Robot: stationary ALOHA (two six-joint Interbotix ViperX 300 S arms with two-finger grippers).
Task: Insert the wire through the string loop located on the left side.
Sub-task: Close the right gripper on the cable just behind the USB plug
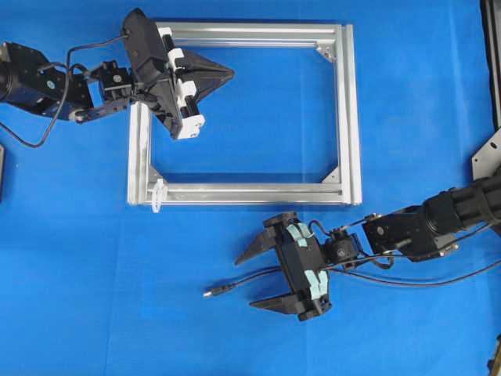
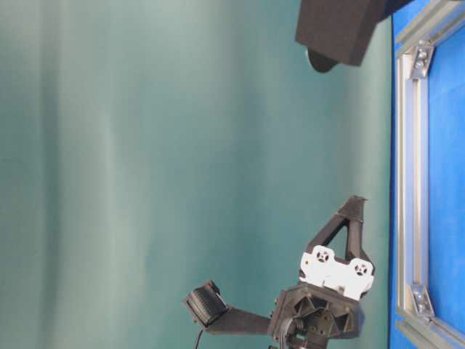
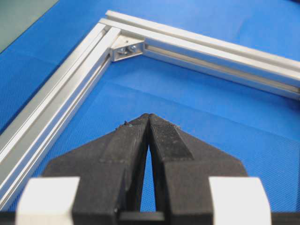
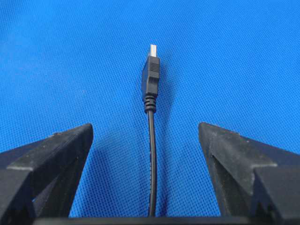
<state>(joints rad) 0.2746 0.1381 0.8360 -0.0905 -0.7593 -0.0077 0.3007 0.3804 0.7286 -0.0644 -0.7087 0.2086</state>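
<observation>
The wire (image 1: 235,287) lies on the blue mat, its plug (image 1: 210,293) pointing left. My right gripper (image 1: 246,282) is open and straddles it. In the right wrist view the wire (image 4: 152,154) runs up between the spread fingers to the silver-tipped plug (image 4: 151,77), touching neither finger. The string loop (image 1: 159,194) is a tiny whitish loop at the frame's lower left corner. My left gripper (image 1: 231,74) is shut on nothing and hovers inside the frame's upper left; its tips (image 3: 149,116) meet over the mat.
The silver aluminium frame (image 1: 235,193) lies flat on the blue mat (image 1: 94,298), with corner brackets (image 3: 125,48). From table level, the left gripper (image 2: 357,202) stands beside the frame (image 2: 407,182). A metal plate (image 1: 489,153) sits at the right edge.
</observation>
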